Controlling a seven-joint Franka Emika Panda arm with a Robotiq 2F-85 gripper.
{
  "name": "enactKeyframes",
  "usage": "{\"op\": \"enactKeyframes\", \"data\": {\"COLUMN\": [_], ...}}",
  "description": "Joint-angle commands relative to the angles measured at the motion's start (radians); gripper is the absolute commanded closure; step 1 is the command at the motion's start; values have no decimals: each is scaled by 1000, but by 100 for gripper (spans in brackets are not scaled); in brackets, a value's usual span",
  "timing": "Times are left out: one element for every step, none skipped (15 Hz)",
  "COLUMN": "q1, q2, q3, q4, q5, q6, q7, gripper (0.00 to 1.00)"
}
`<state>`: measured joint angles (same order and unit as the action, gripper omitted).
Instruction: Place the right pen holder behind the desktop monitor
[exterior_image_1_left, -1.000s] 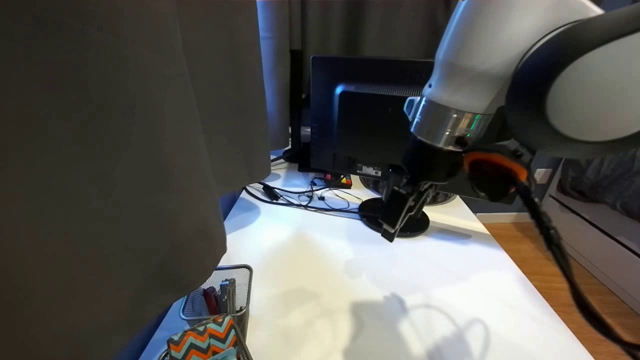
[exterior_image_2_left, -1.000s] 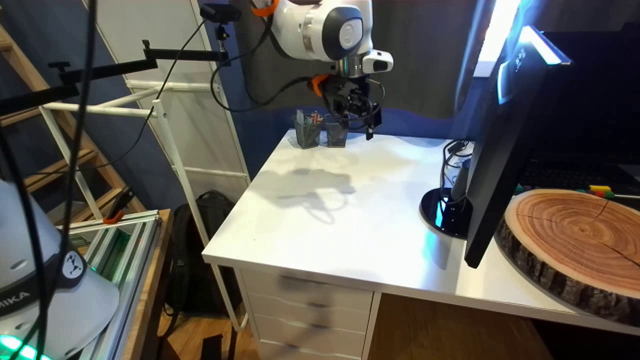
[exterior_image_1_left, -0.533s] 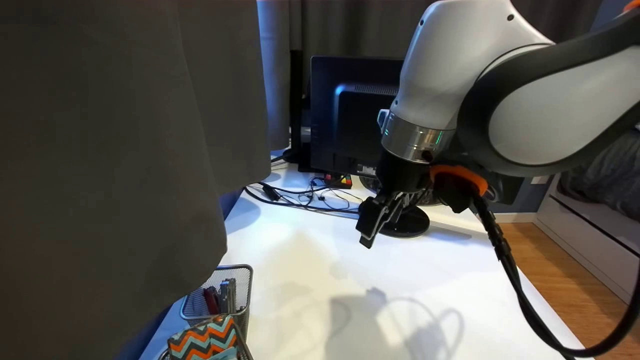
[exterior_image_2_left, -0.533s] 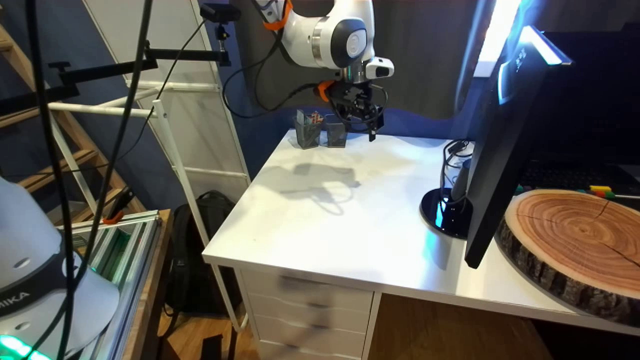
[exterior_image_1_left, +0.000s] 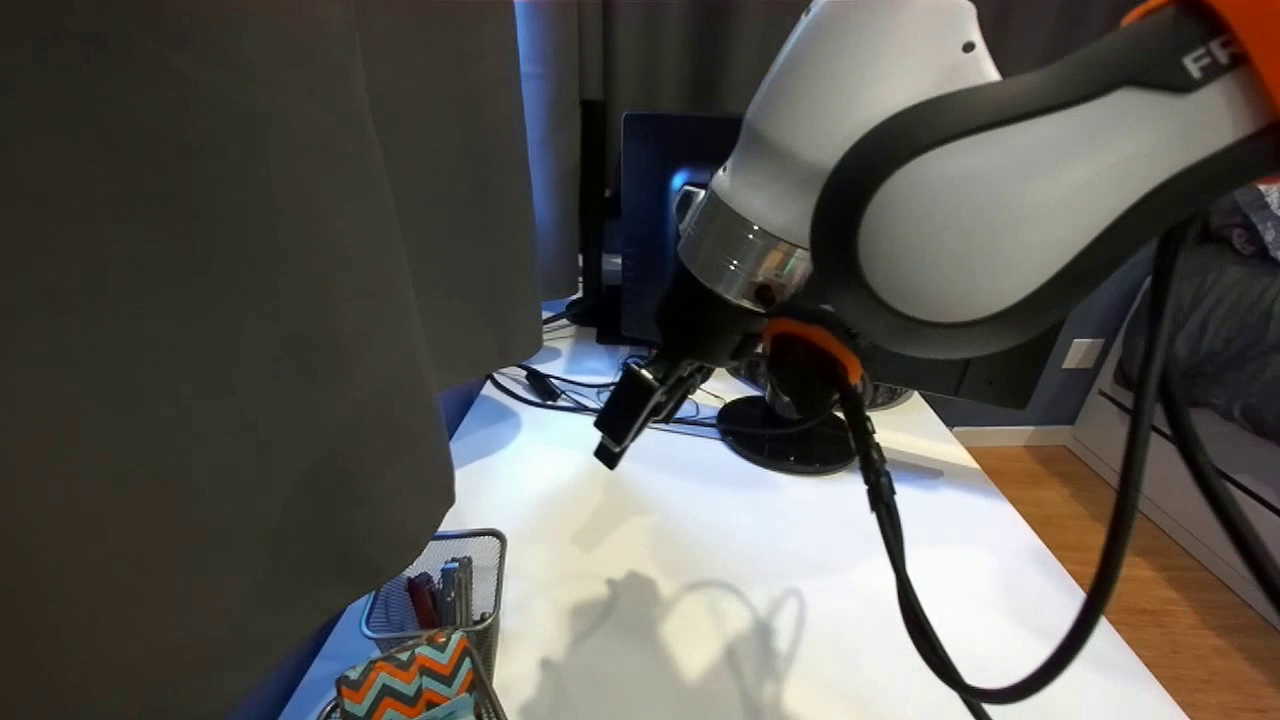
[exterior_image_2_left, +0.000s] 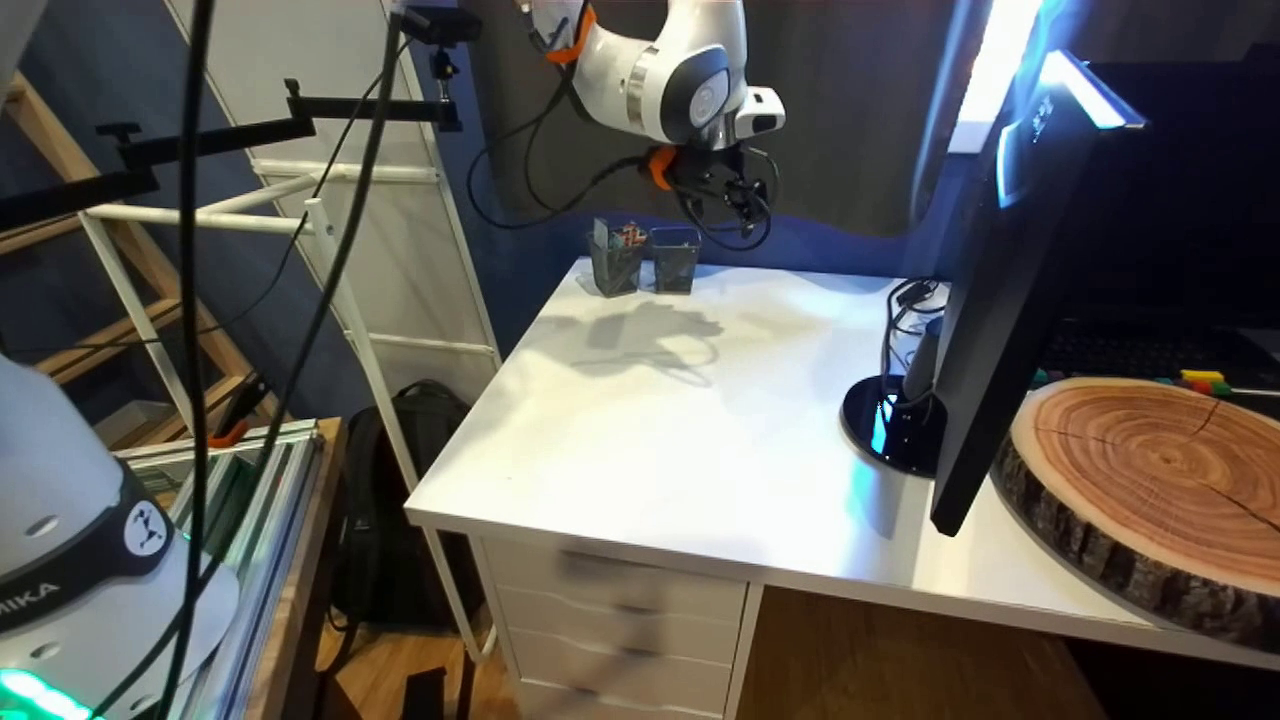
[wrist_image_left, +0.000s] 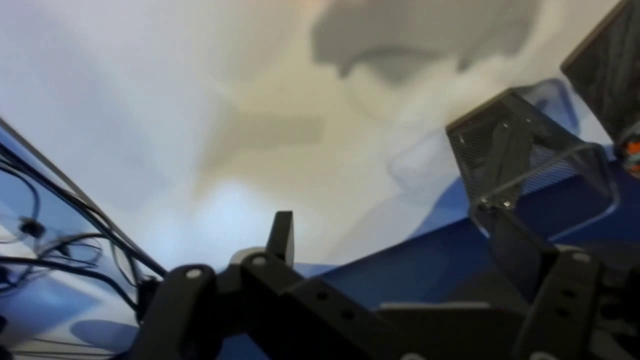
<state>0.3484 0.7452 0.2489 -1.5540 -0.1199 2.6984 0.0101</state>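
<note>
Pens (exterior_image_1_left: 456, 590) in dark red and grey are standing inside the right pen holder (exterior_image_2_left: 675, 264), a small dark wire-mesh cup that is sitting near the wall-side edge of the white table (exterior_image_2_left: 620, 460). Just beside it, a second mesh holder (exterior_image_2_left: 616, 270) is carrying a zigzag-patterned item (exterior_image_1_left: 408, 682) in orange, teal and grey. The gripper (wrist_image_left: 392, 214) is hanging in the air above the table, its fingers spread wide apart. In the wrist view one finger (wrist_image_left: 520, 247) is overlapping the pen holder's rim, but in an exterior view the visible fingertip (exterior_image_1_left: 609, 452) is hanging well clear of the cup. The desktop monitor (exterior_image_2_left: 1010, 290) is standing on its round black base (exterior_image_1_left: 785, 442), well apart from the pen holder, with its back panel (exterior_image_1_left: 648, 240) facing the holder's end of the table. From over here I am seeing the robot arm (exterior_image_1_left: 960, 230) covering much of that panel. Black cables (exterior_image_1_left: 543, 387) are lying tangled on the table behind the monitor, and a thick, bark-edged wood slice (exterior_image_2_left: 1160, 480) is resting on the monitor's other side. A dark curtain (exterior_image_2_left: 850, 110) is hanging behind the arm.
</note>
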Motion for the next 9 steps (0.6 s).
{"op": "enactKeyframes", "data": {"q1": [-46,-40,-27,-2,24,37,61,86,110], "q2": [170,214,253,285,316,357,389,411,434], "q3": [149,176,192,188,177,188,182,169,156], "q4": [228,280,326,370,412,464,508,552,592], "q5": [101,113,124,124,118,90,88,84,81], "q6": [-66,-98,-131,-162,-186,-211,-223,-224,-217], "q7": [-207,-255,-282,-288,-288,-281,-278,-257,-236], "gripper": [0,0,0,0,0,0,0,0,0]}}
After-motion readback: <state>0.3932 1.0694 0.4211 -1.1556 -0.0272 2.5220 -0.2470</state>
